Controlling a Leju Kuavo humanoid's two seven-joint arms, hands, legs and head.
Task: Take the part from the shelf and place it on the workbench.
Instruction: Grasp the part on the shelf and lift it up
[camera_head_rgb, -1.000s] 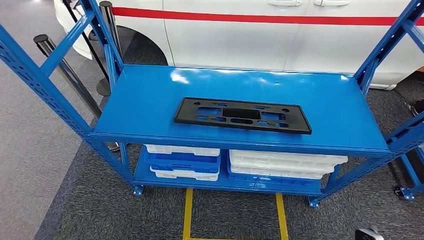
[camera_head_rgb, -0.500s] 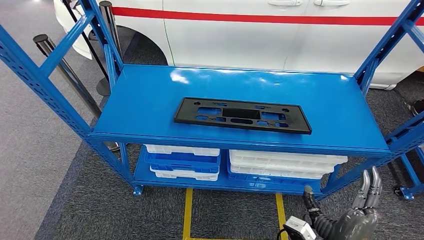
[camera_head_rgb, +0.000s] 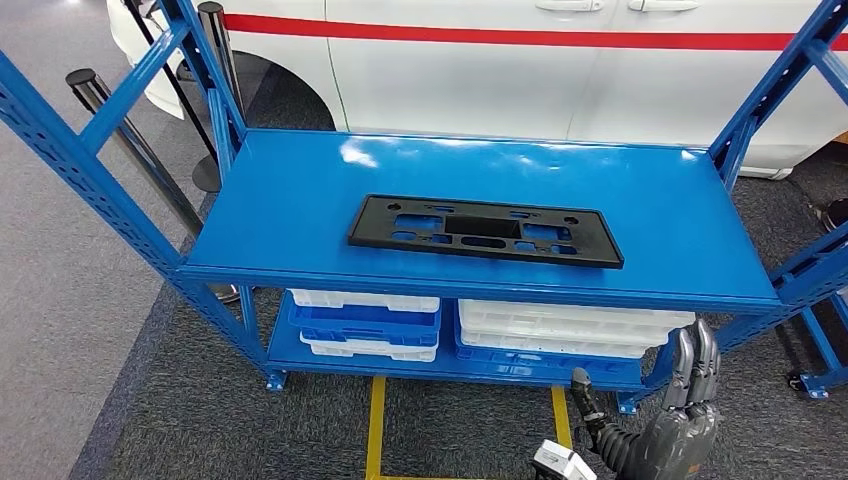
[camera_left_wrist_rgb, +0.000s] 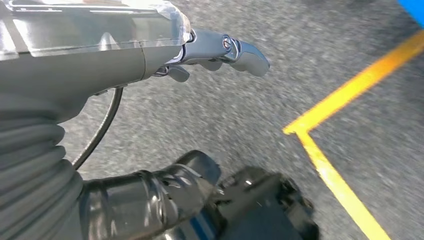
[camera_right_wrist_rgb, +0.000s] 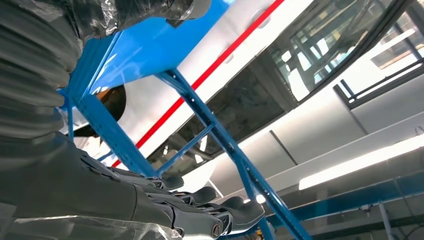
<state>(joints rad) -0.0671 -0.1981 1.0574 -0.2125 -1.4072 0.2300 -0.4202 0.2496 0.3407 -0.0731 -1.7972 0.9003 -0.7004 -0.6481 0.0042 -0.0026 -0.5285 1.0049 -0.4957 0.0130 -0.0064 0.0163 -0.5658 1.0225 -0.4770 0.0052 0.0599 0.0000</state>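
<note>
Grey carpeted floor (camera_head_rgb: 150, 420) with yellow tape lines (camera_head_rgb: 376, 425) carries a blue metal shelf (camera_head_rgb: 290, 190), and a white car (camera_head_rgb: 520, 70) with a red stripe stands just behind it. On the shelf's upper deck lies the part (camera_head_rgb: 486, 231), a flat black rectangular plate with cut-outs, set lengthwise near the deck's front edge and about midway between its ends, with nothing resting on it or beside it. Below, the lower deck holds stacked shallow trays: a white and blue stack (camera_head_rgb: 365, 323) toward the left end and a wider stack of white trays (camera_head_rgb: 570, 328) toward the right end; what they contain cannot be told. Two dark stanchion posts (camera_head_rgb: 110, 125) stand beyond the shelf's left end. The right hand (camera_head_rgb: 672, 420) is raised in front of the shelf's right front leg, below the upper deck, fingers straight and apart, holding nothing and well apart from the part. The left hand (camera_left_wrist_rgb: 150, 65) hangs over the floor beside a tape corner, fingers extended and holding nothing.
</note>
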